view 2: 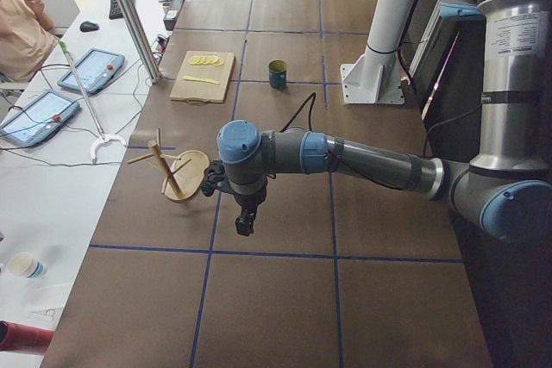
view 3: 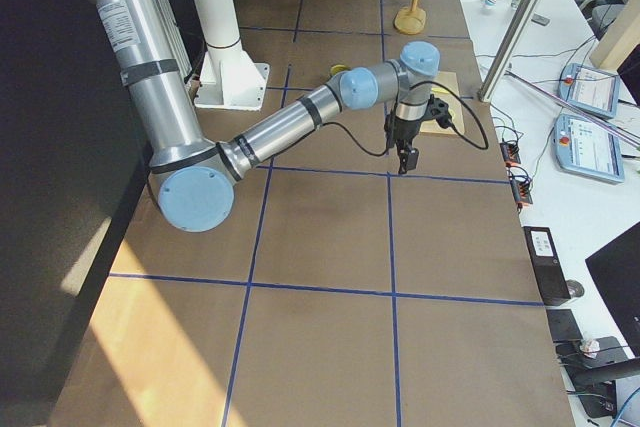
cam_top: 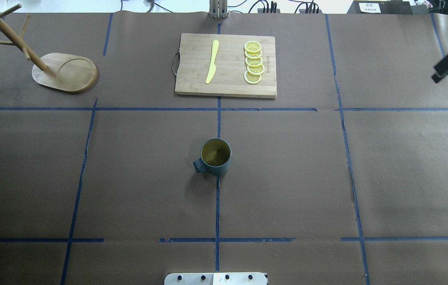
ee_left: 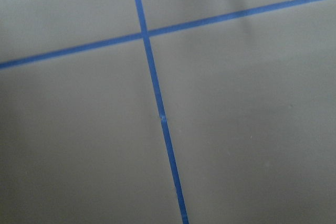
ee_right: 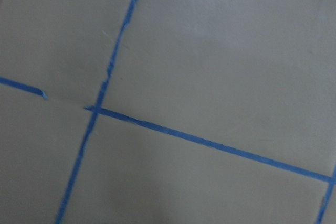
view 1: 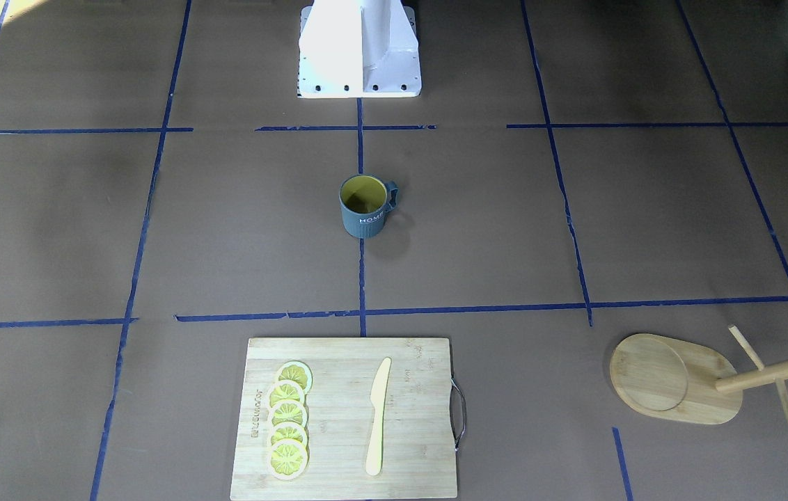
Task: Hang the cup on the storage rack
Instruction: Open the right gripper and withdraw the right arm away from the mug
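Exterior left view: the left jaws hang pointing down from the left arm (view 2: 371, 161) over bare desk (view 2: 285, 299), above a crossing of blue tape (ee_left: 144, 34). I cannot tell whether they are open or closed. The right jaws, at the tip of the right arm (view 3: 280, 129), also point down over a tape crossing, and I cannot tell their state either.

Closest to the left jaws is the rack (view 2: 172, 170). It stands upright near them, on the side away from the robot.

The cup (cam_top: 215, 156) stands upright on a tape line, well apart from both sets of jaws and between them. Its handle is turned toward the left jaws' side.

Past the cup, farther from the robot, lies a cutting board (cam_top: 230, 85). It carries a yellow knife (cam_top: 212, 61) and a row of overlapping lemon slices (cam_top: 253, 63).
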### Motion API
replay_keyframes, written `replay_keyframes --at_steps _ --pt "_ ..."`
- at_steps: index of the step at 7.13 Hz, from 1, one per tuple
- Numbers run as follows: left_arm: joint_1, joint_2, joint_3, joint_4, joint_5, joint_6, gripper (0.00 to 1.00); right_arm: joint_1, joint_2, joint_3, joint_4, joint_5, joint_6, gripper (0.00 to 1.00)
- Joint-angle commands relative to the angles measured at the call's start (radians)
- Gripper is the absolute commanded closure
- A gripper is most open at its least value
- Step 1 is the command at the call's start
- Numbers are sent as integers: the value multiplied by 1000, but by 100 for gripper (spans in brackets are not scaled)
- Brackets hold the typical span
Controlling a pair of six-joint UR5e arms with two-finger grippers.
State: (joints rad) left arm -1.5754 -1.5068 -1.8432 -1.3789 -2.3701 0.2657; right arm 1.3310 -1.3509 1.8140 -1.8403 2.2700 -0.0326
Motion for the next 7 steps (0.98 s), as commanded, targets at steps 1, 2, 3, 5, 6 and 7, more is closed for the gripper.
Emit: replay_keyframes --at_steps 1,2,3,5,6,7 --pt "0 10 9 -95 -6 0 0 179 -211 -7 16 20 -257 0" --pt "0 10 -8 -101 -8 0 0 226 -306 -7 24 17 -254 0" --pt "0 10 -16 -101 -24 -2 0 250 -392 1 67 17 -247 0" --pt "26 3 -17 -296 -55 -31 0 251 -439 5 183 11 -131 0" --pt "88 3 -17 -469 -54 -152 0 248 -435 1 203 11 -122 0" --pt "220 7 -14 -696 -44 -307 0 248 -432 2 207 13 -121 0"
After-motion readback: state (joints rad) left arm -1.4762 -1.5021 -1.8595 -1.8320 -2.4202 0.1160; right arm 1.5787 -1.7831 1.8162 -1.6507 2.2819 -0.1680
